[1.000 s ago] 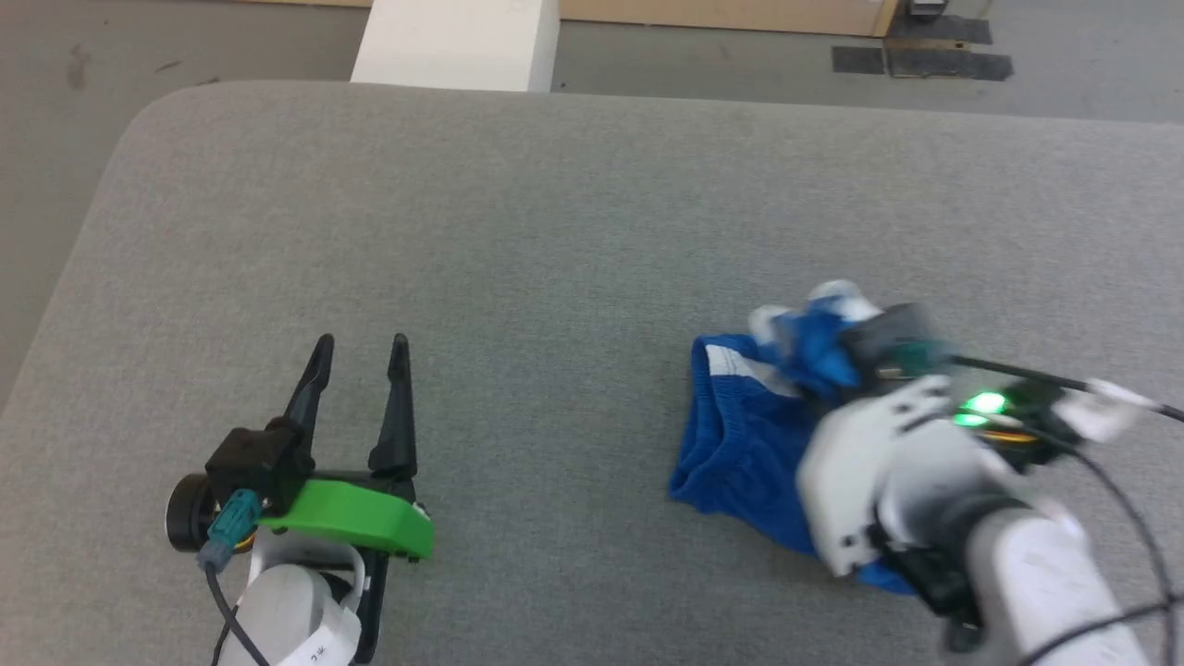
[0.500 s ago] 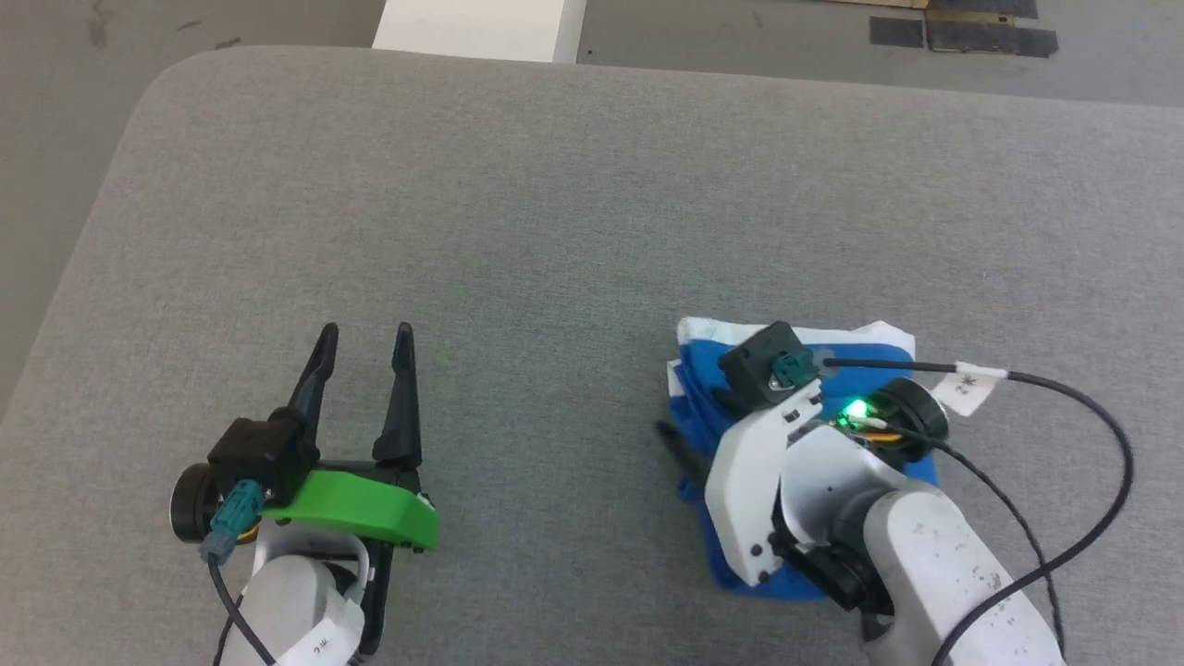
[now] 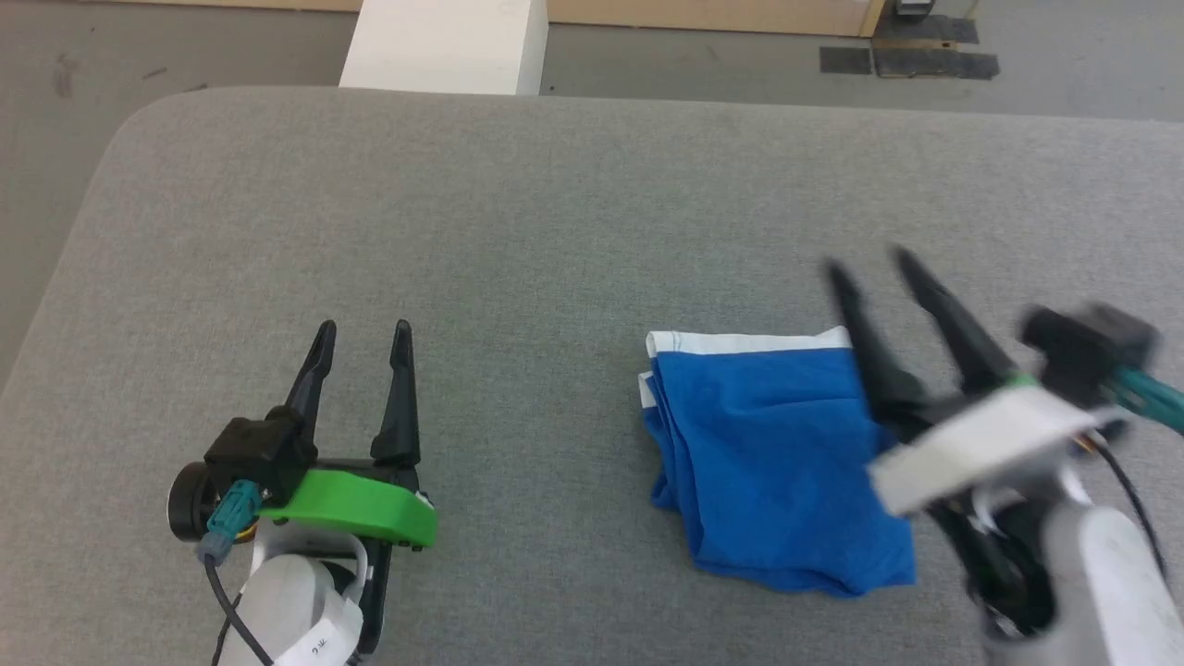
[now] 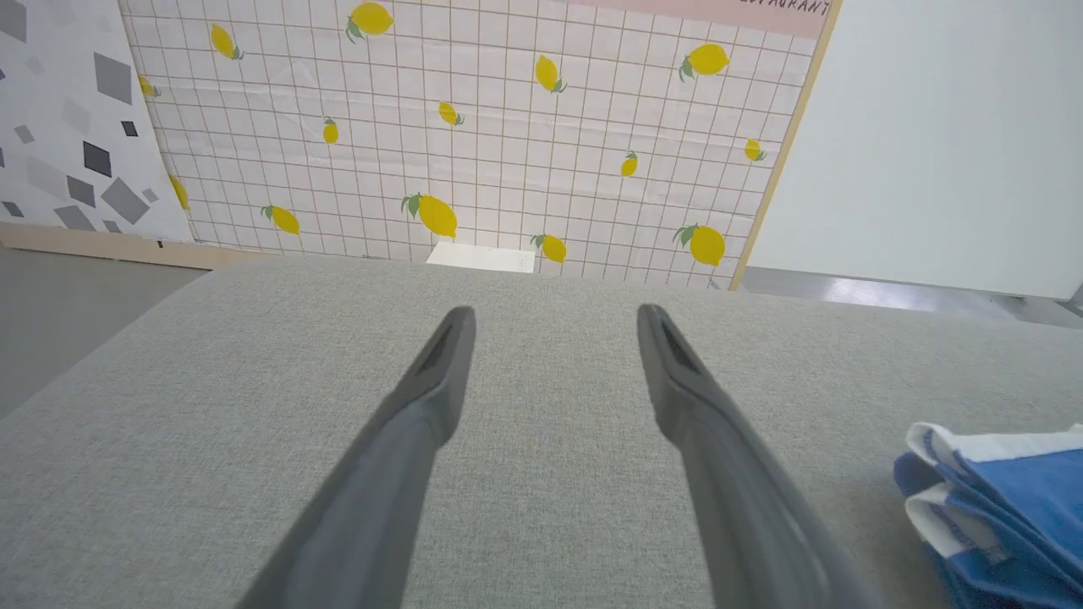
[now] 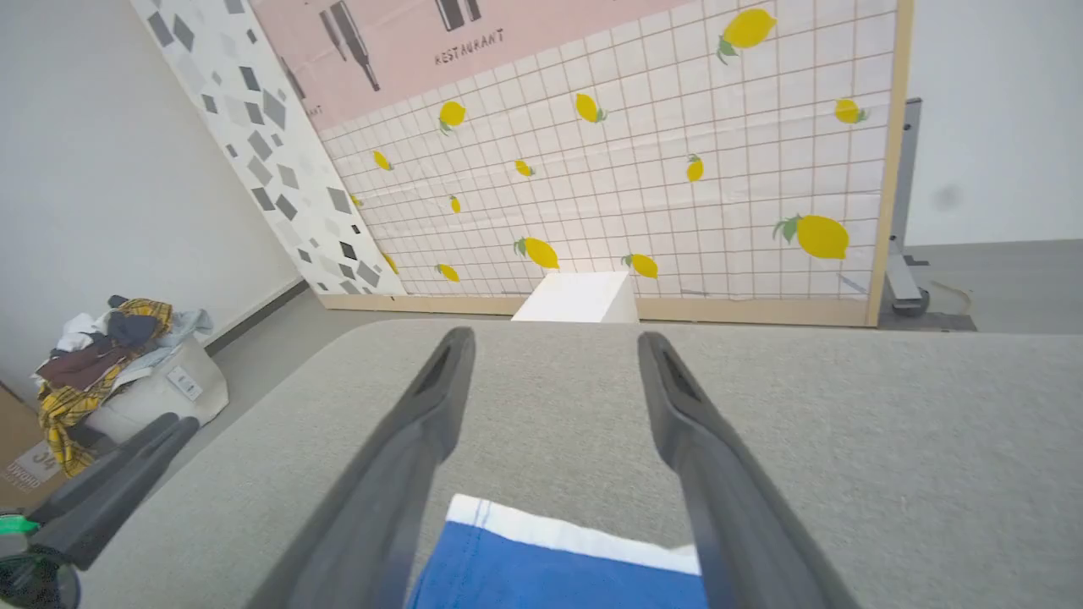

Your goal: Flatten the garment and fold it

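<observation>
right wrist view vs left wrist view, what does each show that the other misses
Right wrist view: a heap of mixed clothes in a white bin, and the left gripper. Left wrist view: the layered side edge of the folded bright blue fabric shorts with white bands. Both: those shorts, the grey fabric tabletop, the lemon-print grid backdrop and a white box.

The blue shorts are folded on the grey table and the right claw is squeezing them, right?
No. The right claw is open, gripping nothing, as the head view shows. The blue shorts do lie folded on the grey table.
</observation>
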Robot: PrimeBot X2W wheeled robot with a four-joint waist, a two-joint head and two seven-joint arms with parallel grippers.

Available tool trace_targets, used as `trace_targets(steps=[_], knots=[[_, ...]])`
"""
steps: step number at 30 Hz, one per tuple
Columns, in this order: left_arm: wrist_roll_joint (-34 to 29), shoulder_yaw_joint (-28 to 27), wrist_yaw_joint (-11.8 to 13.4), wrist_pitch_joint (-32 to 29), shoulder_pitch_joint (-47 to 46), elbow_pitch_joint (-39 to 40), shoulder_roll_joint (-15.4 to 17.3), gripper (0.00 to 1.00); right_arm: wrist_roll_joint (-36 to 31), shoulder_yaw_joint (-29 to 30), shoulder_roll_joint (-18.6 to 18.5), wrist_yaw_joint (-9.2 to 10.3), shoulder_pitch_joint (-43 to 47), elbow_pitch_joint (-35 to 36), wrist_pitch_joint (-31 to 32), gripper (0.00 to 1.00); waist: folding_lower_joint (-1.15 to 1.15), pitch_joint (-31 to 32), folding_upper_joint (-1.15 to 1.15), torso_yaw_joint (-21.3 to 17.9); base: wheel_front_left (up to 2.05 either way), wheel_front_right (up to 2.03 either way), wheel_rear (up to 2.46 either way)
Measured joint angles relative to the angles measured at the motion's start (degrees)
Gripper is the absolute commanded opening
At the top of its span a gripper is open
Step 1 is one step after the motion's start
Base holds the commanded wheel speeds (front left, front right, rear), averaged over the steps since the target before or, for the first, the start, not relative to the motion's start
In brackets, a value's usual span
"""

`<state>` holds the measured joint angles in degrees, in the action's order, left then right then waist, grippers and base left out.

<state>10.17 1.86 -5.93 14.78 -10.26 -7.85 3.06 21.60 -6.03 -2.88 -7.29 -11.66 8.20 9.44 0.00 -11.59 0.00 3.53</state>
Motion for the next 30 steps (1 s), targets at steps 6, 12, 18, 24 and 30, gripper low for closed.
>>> trace_targets(steps=[6, 12, 18, 24, 30], knots=[[-0.01, 0.03, -0.01, 0.0, 0.22, 0.35, -0.01, 1.0, -0.43, 6.42, -0.08, 0.0, 6.78, -4.64, 0.11, 1.0, 0.0, 0.26, 0.0, -0.48, 0.0, 0.0, 0.0], [-0.02, 0.12, -0.04, 0.0, 0.24, 0.35, -0.02, 1.0, -0.91, 7.43, -0.04, 0.0, 7.92, -11.02, 3.21, 1.0, 0.0, -0.24, 0.0, -0.59, 0.0, 0.0, 0.0], [-0.02, 0.24, -0.08, 0.0, 0.23, 0.14, -0.02, 1.0, -0.98, 7.08, -0.02, 0.0, 6.75, -17.18, 7.09, 1.0, 0.0, -0.54, 0.0, -0.08, 0.0, 0.0, 0.0], [-0.02, 0.15, -0.09, 0.0, 0.24, -0.12, -0.02, 1.0, -2.4, 4.77, -0.03, 0.0, 4.5, -20.86, 12.76, 0.75, 0.0, -0.65, 0.0, 0.11, 0.0, 0.0, 0.0], [-0.1, -0.64, -0.09, 0.0, 0.44, -0.01, -0.02, 1.0, -5.75, 3.25, -0.01, 0.0, 3.35, -20.24, 16.61, 0.0, 0.0, -0.62, 0.0, -0.68, 0.0, 0.0, 0.0]])
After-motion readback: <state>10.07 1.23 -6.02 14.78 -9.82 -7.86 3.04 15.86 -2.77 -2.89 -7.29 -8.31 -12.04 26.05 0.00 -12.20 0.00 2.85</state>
